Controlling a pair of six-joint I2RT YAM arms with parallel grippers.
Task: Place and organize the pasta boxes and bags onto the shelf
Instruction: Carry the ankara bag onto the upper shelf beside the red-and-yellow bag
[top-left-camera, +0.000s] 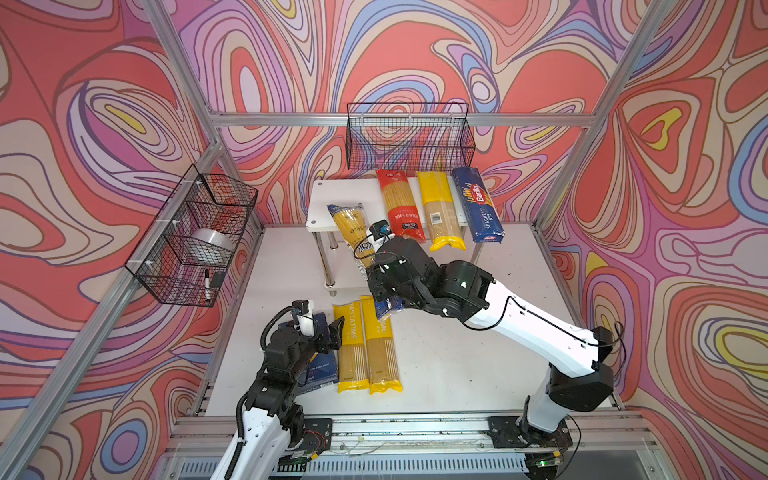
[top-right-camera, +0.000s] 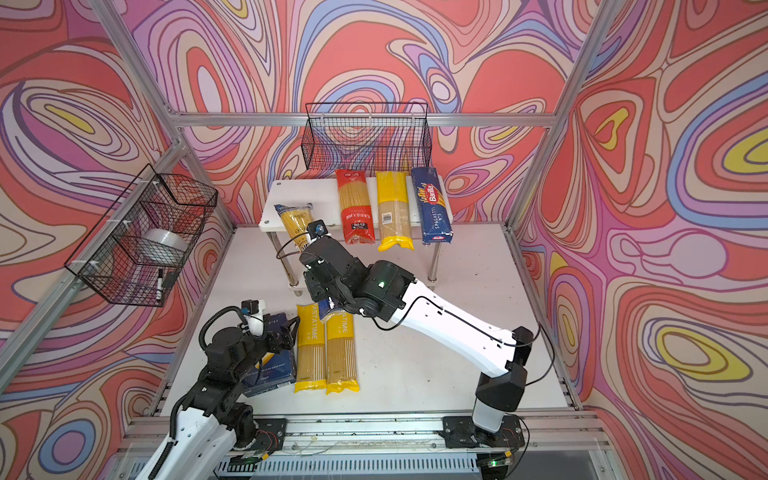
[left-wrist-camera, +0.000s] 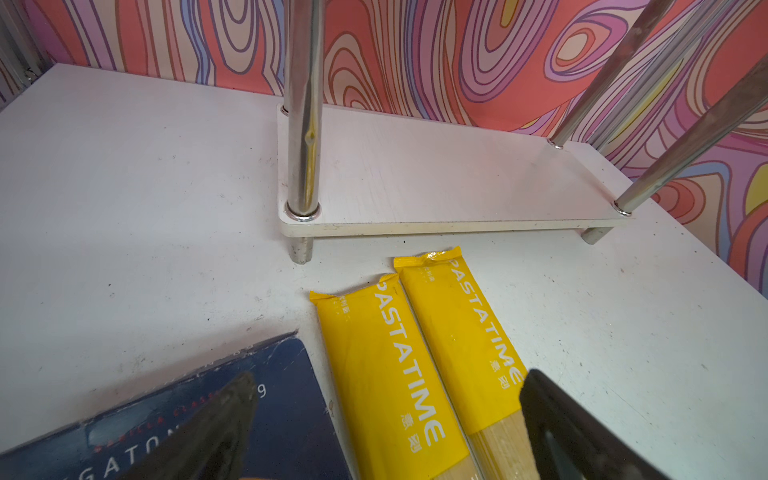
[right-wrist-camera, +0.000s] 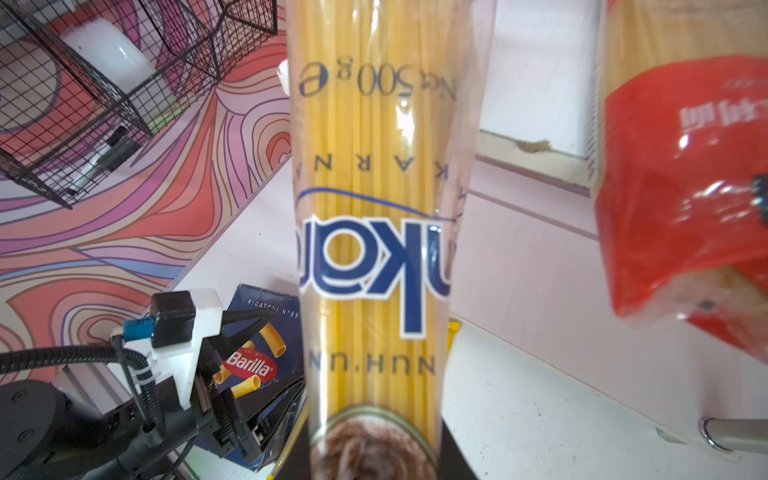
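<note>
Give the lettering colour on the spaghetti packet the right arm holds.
Navy blue on the clear spaghetti packet; sharpest in the right wrist view.

tape roll (top-left-camera: 212, 245) and marker (top-left-camera: 206, 285) lie in a wire basket (top-left-camera: 154, 248).

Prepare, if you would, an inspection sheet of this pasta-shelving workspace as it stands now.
Surface: white tabletop, lightly speckled.
Job's things: shelf top board carries red-ended bag, yellow-ended bag and Spaghetti box side by side; two PASTATIME bags and rigatoni box lie on the tabletop.
Clutter: side wire basket holds tape roll and marker; rear wire basket, nothing seen inside.
Grippers: right gripper shut on gold-and-navy bag, its far end over the shelf's top board; left gripper open, low over rigatoni box and PASTATIME bags.
Cables: black cable along right arm; thin wires loose at base rail.
Surroundings: swirl-patterned walls, aluminium frame.
</note>
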